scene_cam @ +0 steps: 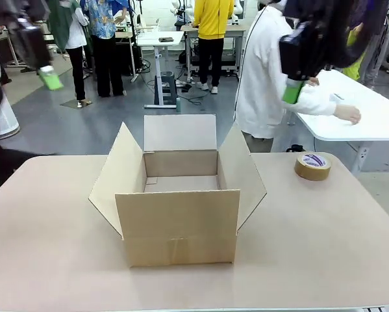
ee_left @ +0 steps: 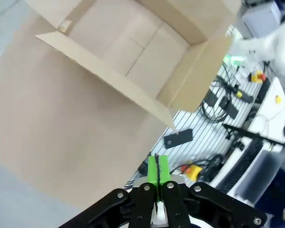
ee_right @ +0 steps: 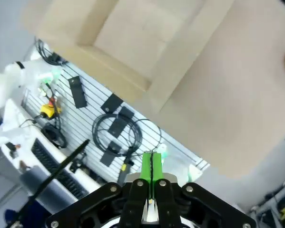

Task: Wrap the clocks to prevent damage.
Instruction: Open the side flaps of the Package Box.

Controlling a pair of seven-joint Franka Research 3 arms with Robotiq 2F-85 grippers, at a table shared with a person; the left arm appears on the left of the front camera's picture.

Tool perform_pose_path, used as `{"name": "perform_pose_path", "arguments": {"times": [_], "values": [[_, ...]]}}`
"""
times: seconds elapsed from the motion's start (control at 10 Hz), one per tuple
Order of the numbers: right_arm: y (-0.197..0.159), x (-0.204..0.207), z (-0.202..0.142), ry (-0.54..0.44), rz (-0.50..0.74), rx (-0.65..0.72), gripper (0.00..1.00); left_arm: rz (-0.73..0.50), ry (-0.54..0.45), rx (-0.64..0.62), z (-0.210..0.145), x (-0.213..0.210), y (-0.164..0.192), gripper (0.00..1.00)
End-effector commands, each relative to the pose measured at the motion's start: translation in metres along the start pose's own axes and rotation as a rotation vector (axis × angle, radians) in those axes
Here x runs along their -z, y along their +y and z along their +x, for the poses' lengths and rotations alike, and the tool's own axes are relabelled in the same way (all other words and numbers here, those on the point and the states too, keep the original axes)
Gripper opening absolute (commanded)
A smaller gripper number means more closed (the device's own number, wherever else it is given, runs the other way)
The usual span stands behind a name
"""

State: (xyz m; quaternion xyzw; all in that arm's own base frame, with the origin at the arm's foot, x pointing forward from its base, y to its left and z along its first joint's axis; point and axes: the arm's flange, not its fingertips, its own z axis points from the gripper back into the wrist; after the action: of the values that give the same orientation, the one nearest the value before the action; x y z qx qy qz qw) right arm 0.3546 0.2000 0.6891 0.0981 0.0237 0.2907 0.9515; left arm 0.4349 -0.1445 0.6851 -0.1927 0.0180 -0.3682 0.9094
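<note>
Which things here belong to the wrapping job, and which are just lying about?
Likely for the job:
- open cardboard box, mid-table
- tape roll, on the table right of the box
- left gripper and right gripper, both shut, empty, raised

Just around:
- white side table, with a person reaching over it
- cables below the table's near edge

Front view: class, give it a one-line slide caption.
An open brown cardboard box stands on the beige table, a round brown tape roll to its right.

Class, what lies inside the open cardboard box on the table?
Inside the cardboard box, only bare floor shows. From the front, its near wall hides the floor's front strip.
</note>
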Motion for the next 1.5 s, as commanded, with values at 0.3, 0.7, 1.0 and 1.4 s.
{"name": "perform_pose_path", "arguments": {"times": [0.3,0.7,1.0,1.4], "values": [[-0.023,0.040,0.084,-0.226,-0.189,0.168,0.01,0.267,0.048,-0.187,0.038,0.036,-0.012,0.00],[-0.043,0.080,0.102,-0.161,-0.182,0.184,0.01,0.471,0.114,-0.169,0.053,0.090,-0.018,0.00],[-0.043,0.080,0.104,-0.169,-0.169,0.167,0.01,0.461,0.136,-0.163,0.055,0.084,-0.010,0.00],[-0.030,0.099,0.103,-0.168,-0.187,0.124,0.01,0.452,0.127,-0.144,0.054,0.087,-0.009,0.00]]}}
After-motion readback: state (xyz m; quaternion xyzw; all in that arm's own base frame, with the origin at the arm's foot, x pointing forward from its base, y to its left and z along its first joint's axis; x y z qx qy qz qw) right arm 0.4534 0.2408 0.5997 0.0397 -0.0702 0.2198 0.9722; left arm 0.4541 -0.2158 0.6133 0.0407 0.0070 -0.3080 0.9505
